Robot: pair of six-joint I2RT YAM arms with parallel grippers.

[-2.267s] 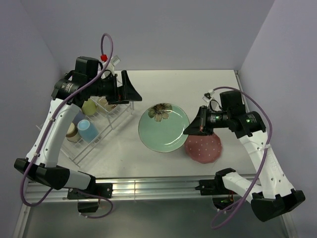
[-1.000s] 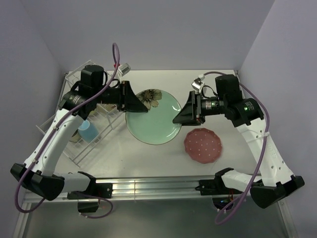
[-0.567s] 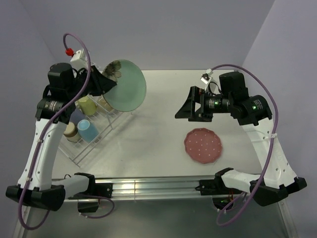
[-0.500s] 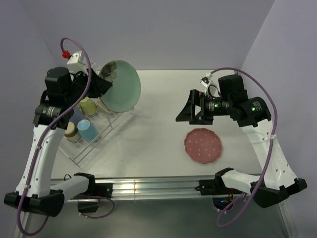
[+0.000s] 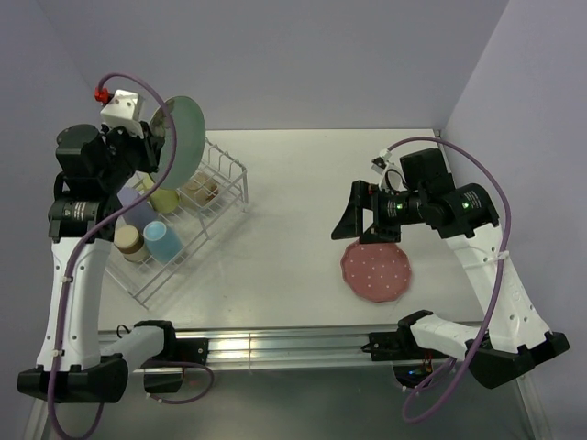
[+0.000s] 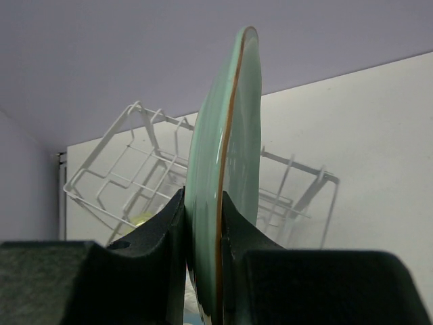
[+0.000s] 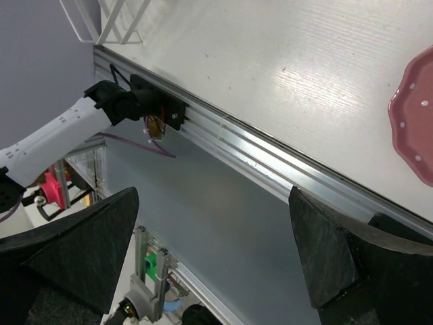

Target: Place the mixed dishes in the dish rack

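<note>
Wrist view alone shows left end effector point(image 6: 203, 233) pinching mint-green flower plate point(image 6: 229, 135).

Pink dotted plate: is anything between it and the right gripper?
Nothing visible does. The right gripper, open, hangs over the far-left rim of the pink dotted plate, which lies alone on the table.

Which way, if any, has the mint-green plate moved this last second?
Yes: the plate went left, from the table's middle to above the dish rack, now upright.
</note>
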